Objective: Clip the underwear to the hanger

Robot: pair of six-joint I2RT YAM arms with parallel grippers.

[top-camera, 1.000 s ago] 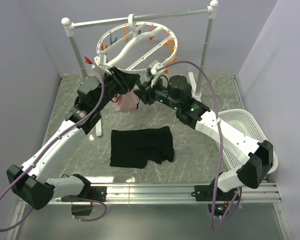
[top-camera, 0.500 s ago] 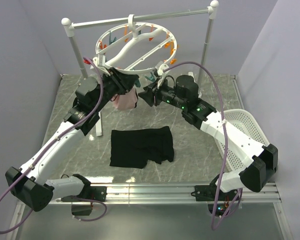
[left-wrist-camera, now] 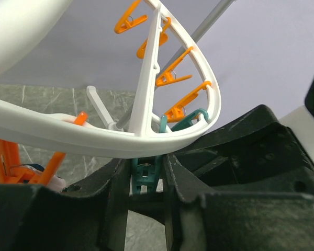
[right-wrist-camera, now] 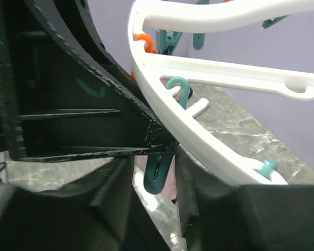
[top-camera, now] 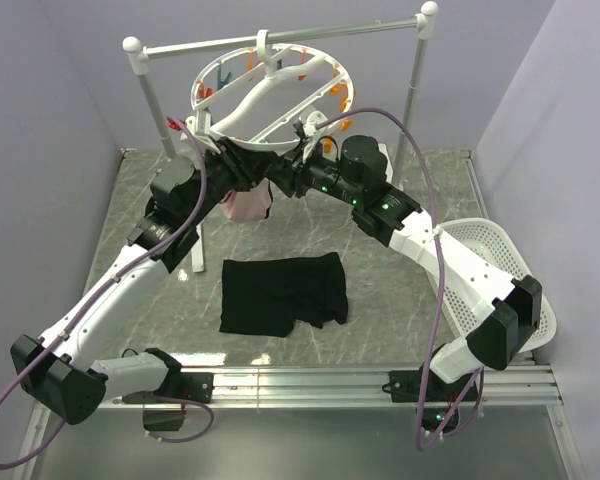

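The left gripper (left-wrist-camera: 146, 168) is pinching a teal clothespin (left-wrist-camera: 145, 177) under the hanger (top-camera: 244, 106) rim, upper centre; the right gripper (right-wrist-camera: 154, 163) is straddling the same teal clothespin (right-wrist-camera: 157, 179), though I cannot tell whether it is squeezing; the underwear (top-camera: 283, 293) is lying flat on the table (top-camera: 390, 290), centre frame, well apart.

A white basket (top-camera: 500, 245) sits at the right edge of the table (top-camera: 380, 290). A rail stand (top-camera: 413, 85) stands at the far edge, with a pink cloth (top-camera: 245, 205) hanging near it.
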